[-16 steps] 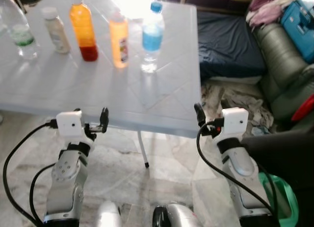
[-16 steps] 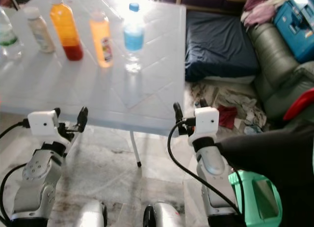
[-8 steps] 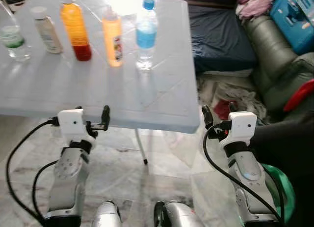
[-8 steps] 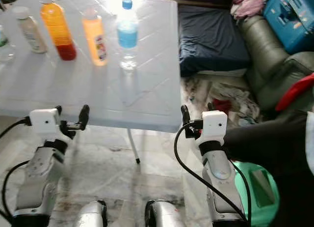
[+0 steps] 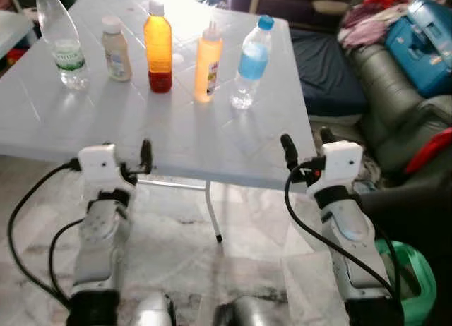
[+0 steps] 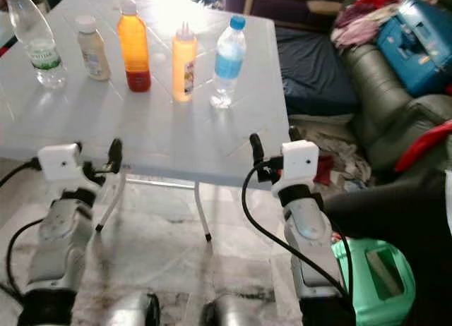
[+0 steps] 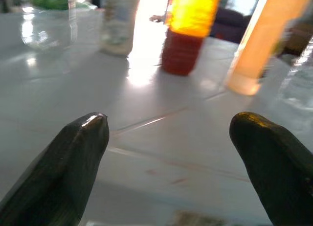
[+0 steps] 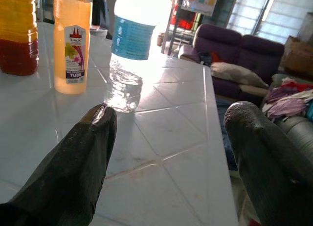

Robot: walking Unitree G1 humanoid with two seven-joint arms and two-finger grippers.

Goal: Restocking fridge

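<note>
Both empty, wide-open grippers, left gripper (image 5: 126,152) and right gripper (image 5: 305,144), stay at the surface (image 5: 176,139) edge; bottles at 12 o'clock now show five, view having swung.

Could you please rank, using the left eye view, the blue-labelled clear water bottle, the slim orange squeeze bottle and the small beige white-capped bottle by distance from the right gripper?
From the right gripper:
1. Blue-labelled clear water bottle, nearest, toward the table's right side.
2. Slim orange squeeze bottle, just left of it.
3. Small beige white-capped bottle, farthest, well to the left.
</note>
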